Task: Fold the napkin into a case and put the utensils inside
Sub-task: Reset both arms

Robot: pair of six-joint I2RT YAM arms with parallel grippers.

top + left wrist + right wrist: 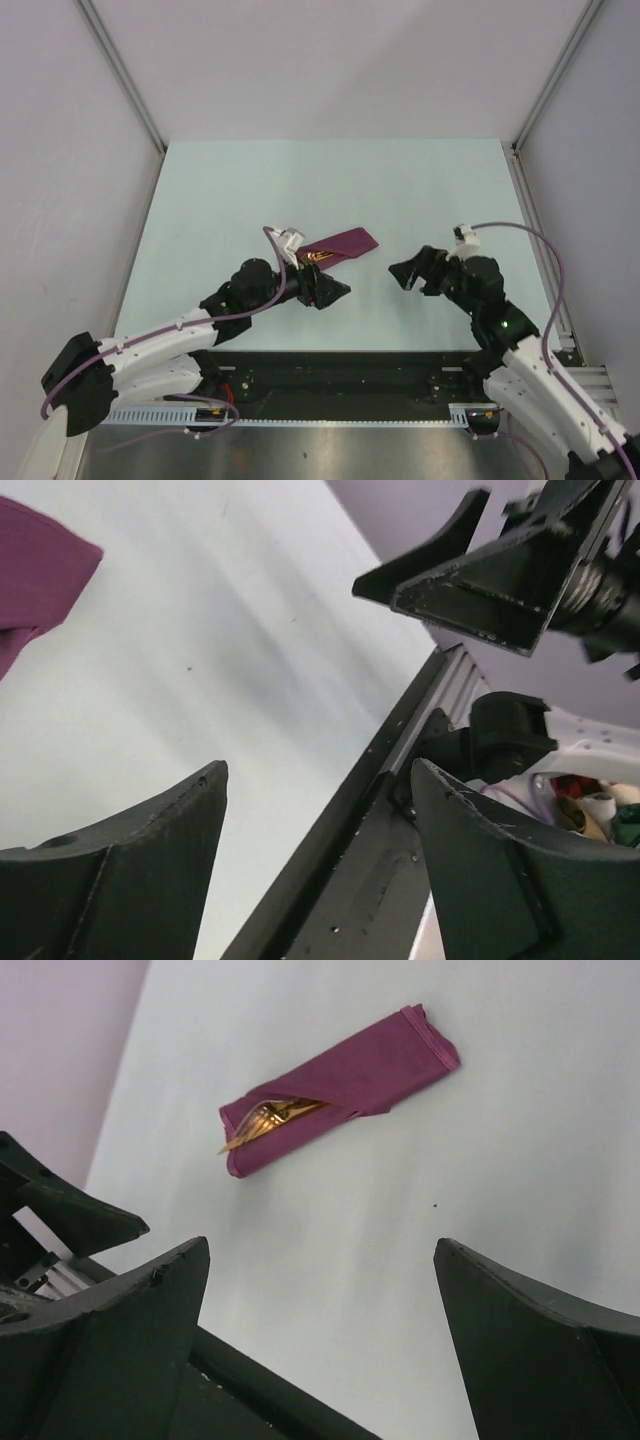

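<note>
The utensils (pixel 268 1120) are tucked in the case (pixel 350 1075), only golden tips showing; placing is judged done. The left gripper (pixel 318 772) and right gripper (pixel 320 1245) are held open, empty; only retreat is called for.

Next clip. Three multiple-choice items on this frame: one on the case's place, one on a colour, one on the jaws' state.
1. Where is the case? A. held in the right jaws B. draped over an arm C. flat on the table
2. The cutlery showing at its open end is: A. blue B. golden C. black
3. Both arms' jaws are: A. open, empty B. shut on the case C. shut on cutlery
Key: C, it lies flat, untouched; B, golden tips poke from the fold; A, each wrist view shows spread jaws holding nothing.
</note>
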